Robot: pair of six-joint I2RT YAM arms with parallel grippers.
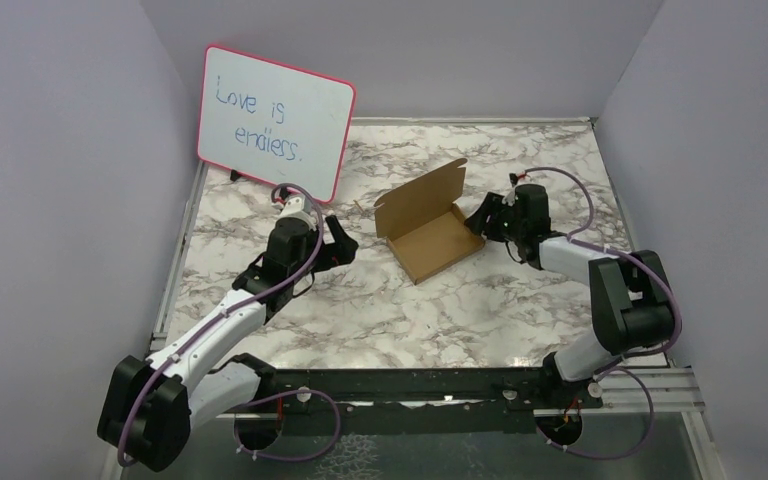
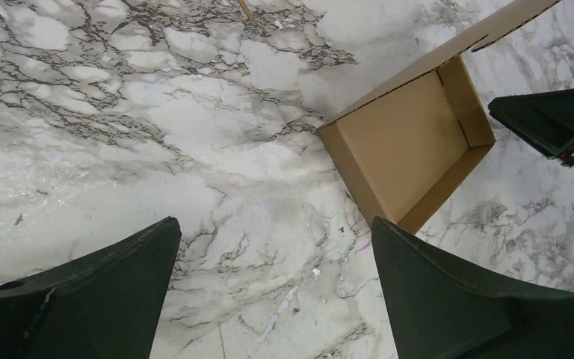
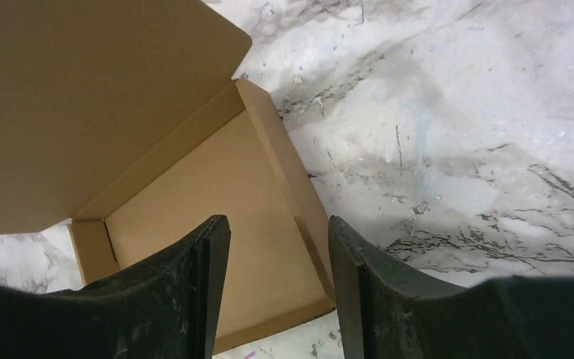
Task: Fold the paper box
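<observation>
The paper box (image 1: 435, 238) lies in the middle of the desk (image 1: 410, 310). The right jaws are spread at its 3 o'clock end, one finger over the tray and one outside its wall. The left jaws are released wide, well apart at 9 o'clock. It is a shallow brown tray with its lid flap raised along the 11 o'clock edge.

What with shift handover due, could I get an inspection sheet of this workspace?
Surface: marbled table, a few small specks.
Job's things: paper box standing as a shallow tray, lid flap up, empty.
Clutter: pink-framed whiteboard propped at back left.
Grippers: left gripper open, apart from the box; right gripper open at the box's end wall, contact unclear.
Cables: purple cables along both arms, off the box.
Surroundings: plain walls on three sides.
</observation>
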